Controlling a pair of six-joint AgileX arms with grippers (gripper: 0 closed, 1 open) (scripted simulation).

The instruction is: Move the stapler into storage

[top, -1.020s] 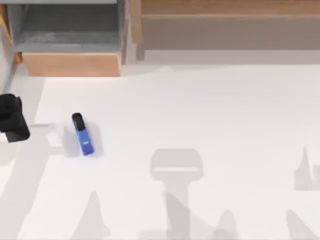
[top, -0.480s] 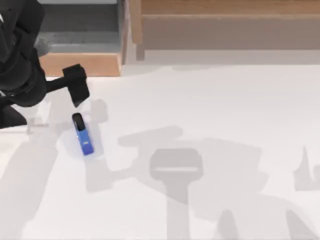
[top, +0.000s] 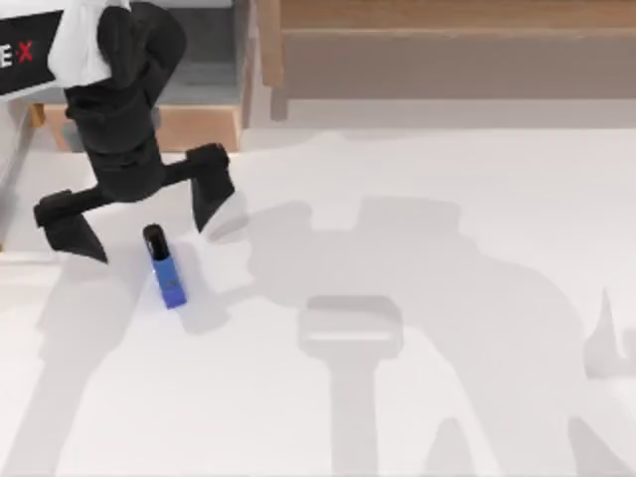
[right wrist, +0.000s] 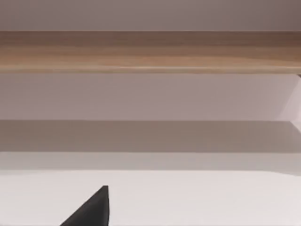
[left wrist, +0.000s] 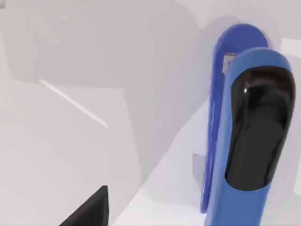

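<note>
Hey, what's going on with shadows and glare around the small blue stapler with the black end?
Top view: the left gripper, fingers spread, throws a broad grey shadow over the white table right of the blue stapler. Left wrist view: a bright glint sits on the stapler's glossy black end, with a soft shadow beside it.

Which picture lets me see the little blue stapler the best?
The left wrist view: the stapler is big and close there, with its blue body and shiny black end plain. The top view shows the whole stapler, small, lying on the table between the open left gripper fingers.
</note>
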